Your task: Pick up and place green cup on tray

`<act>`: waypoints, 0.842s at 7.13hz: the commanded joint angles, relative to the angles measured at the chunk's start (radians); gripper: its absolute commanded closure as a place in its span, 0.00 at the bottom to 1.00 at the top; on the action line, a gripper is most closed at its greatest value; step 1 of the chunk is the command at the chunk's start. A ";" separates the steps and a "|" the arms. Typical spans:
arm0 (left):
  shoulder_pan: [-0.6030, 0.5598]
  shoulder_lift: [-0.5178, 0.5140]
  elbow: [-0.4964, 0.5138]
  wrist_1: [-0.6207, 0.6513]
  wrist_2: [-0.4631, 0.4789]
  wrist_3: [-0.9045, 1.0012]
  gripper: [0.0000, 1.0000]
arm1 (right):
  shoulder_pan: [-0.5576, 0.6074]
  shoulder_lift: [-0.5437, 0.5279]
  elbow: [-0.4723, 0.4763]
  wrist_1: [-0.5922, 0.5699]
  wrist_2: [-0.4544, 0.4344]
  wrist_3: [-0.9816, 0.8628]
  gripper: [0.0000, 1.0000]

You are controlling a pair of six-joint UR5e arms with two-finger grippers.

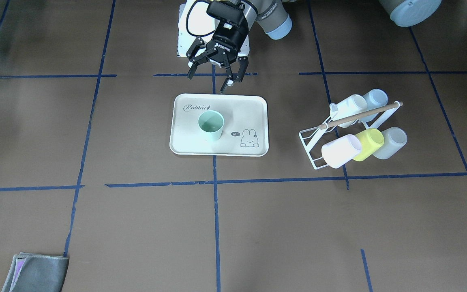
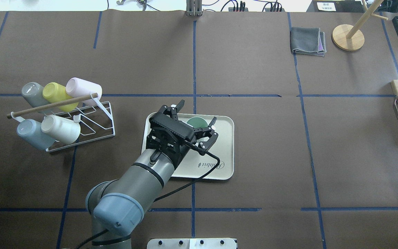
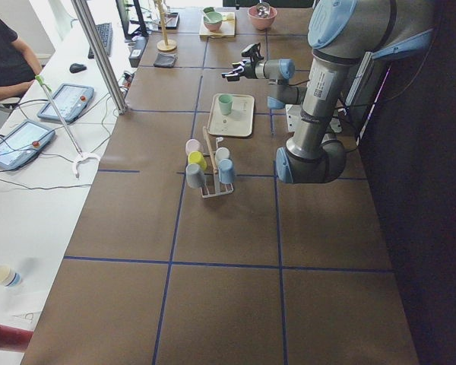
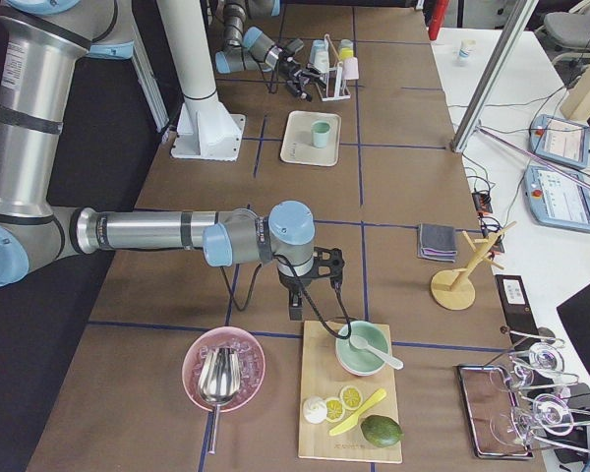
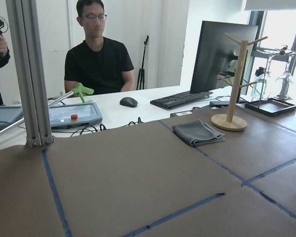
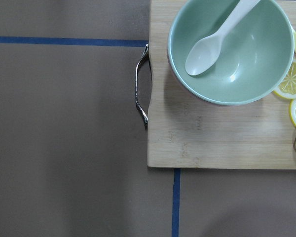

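The pale mint-green cup (image 1: 211, 125) stands upright on the cream Rabbit tray (image 1: 253, 105), left of the bunny drawing. In the overhead view the cup (image 2: 198, 121) is partly hidden behind my left gripper, and the tray (image 2: 225, 152) lies at the table's middle. My left gripper (image 1: 212, 79) is open and empty, raised over the tray's robot-side edge, apart from the cup. My right gripper (image 4: 297, 307) shows only in the exterior right view, near a cutting board; it is open.
A white wire rack (image 1: 351, 129) holding several cups, one yellow-green (image 1: 369, 144), stands beside the tray on my left side. A grey folded cloth (image 2: 308, 41) and a wooden stand (image 2: 349, 34) are far right. A wooden board (image 6: 222, 133) carries a green bowl (image 6: 232, 54).
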 commanded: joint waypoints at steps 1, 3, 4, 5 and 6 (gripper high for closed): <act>-0.120 0.042 -0.053 0.129 -0.004 0.009 0.00 | 0.000 0.004 0.001 0.002 -0.004 -0.009 0.00; -0.221 0.088 -0.053 0.147 -0.110 -0.009 0.00 | 0.000 0.002 0.005 0.003 -0.002 -0.009 0.00; -0.287 0.100 -0.053 0.200 -0.177 -0.026 0.00 | 0.000 0.002 0.008 0.006 -0.002 -0.009 0.00; -0.359 0.111 -0.069 0.273 -0.284 -0.078 0.00 | 0.000 0.002 0.013 0.006 -0.002 -0.007 0.00; -0.426 0.164 -0.112 0.329 -0.387 -0.086 0.00 | 0.000 0.002 0.016 0.006 -0.002 -0.007 0.00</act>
